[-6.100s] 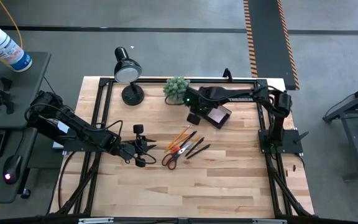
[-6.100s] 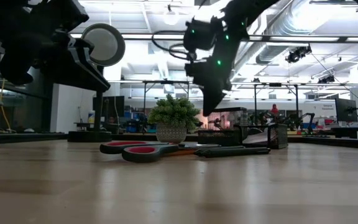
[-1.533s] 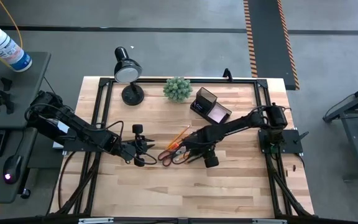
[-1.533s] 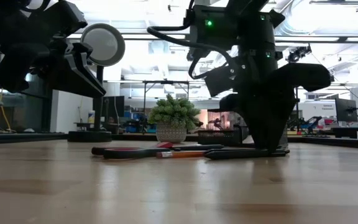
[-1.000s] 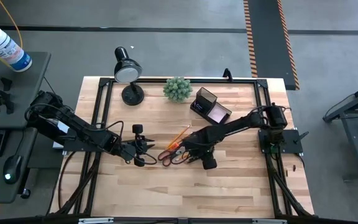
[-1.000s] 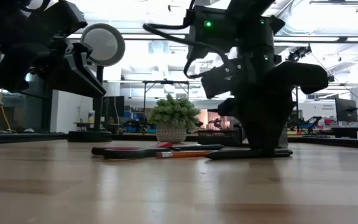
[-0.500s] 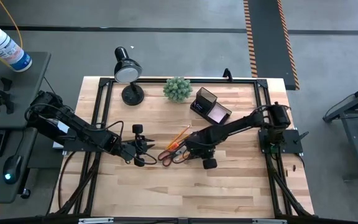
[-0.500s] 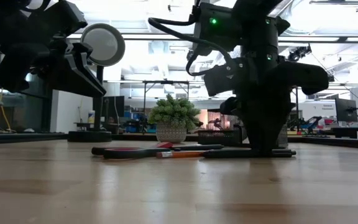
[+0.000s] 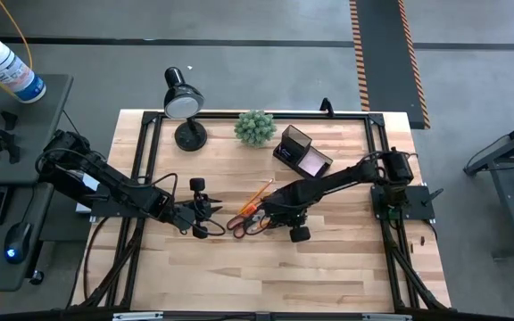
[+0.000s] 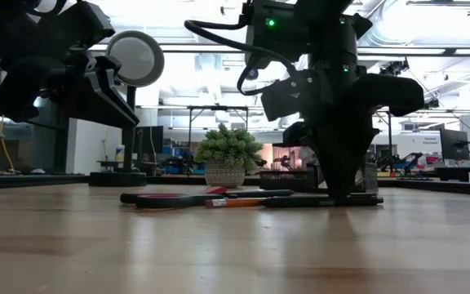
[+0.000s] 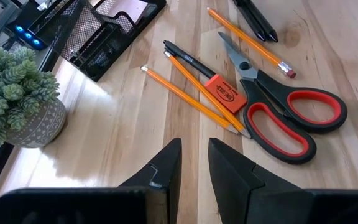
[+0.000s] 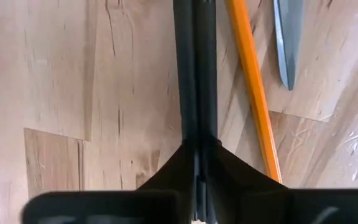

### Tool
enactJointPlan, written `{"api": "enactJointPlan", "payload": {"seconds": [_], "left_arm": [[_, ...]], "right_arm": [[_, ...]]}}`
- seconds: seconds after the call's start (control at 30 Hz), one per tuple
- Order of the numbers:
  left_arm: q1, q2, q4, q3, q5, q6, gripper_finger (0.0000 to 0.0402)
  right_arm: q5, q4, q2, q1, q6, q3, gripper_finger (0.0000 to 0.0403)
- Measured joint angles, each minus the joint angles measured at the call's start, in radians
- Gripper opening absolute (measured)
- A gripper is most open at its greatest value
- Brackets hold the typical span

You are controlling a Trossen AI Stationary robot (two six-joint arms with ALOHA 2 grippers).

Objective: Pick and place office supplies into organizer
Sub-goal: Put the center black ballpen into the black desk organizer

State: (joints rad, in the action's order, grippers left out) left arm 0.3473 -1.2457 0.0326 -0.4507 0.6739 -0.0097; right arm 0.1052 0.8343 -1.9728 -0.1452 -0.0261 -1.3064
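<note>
A dark organizer [image 9: 300,152] stands at the table's far right, a pink sticky-note pad [image 9: 313,164] in its low tray. At mid-table lie red-and-black-handled scissors [image 11: 284,112], thin orange pencils [image 11: 194,96], an orange eraser [image 11: 224,93] and a dark pen [image 11: 188,57]. My right gripper [image 9: 281,214] points straight down, shut on dark pens [image 12: 194,68] just right of the scissors. My left gripper [image 11: 194,165] hovers left of the supplies, its fingers a narrow gap apart with nothing between them. My right gripper pinches the dark pens' shafts [image 12: 194,124] between its two fingers, which come from above and lie across them. The shafts run side by side, straight out from the fingers. In the low view the pens [image 10: 300,200] lie level at the table top.
A black desk lamp [image 9: 184,105] and a green plant ball in a pot [image 9: 254,127] stand along the far edge. An orange pencil [image 12: 253,93] and the scissors' blade tip [image 12: 288,43] lie close beside the held pens. Bare wood stretches toward the near edge.
My right gripper's fingers have drawn together on the dark pens after the hand moved across and down to them. The pens still lie level at the table top. My left arm has kept still.
</note>
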Motion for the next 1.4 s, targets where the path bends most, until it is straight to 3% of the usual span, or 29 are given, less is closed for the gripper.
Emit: {"api": "enactJointPlan", "payload": {"seconds": [0.13, 0.57, 0.7, 0.9, 1.17, 1.4], "left_arm": [[0.000, 0.000, 0.000, 0.000, 0.000, 0.000, 0.0067], [0.000, 0.000, 0.000, 0.000, 0.000, 0.000, 0.0067], [0.000, 0.000, -0.005, 0.000, 0.000, 0.000, 0.0067], [0.000, 0.000, -0.006, 0.000, 0.000, 0.000, 0.0067], [0.000, 0.000, -0.007, 0.000, 0.000, 0.000, 0.0067], [0.000, 0.000, -0.010, 0.000, -0.001, 0.000, 0.0067]], "right_arm": [[0.005, 0.013, 0.000, 0.000, 0.000, -0.001, 0.0002], [-0.033, 0.063, 0.002, -0.001, 0.001, -0.002, 0.0003], [-0.081, 0.104, 0.002, 0.000, 0.000, -0.032, 0.0010], [-0.050, 0.129, 0.002, -0.001, 0.000, -0.069, 0.0024], [-0.037, 0.173, 0.002, -0.002, 0.022, -0.069, 0.0066], [-0.090, 0.194, 0.004, -0.002, 0.038, -0.023, 0.0098]]}}
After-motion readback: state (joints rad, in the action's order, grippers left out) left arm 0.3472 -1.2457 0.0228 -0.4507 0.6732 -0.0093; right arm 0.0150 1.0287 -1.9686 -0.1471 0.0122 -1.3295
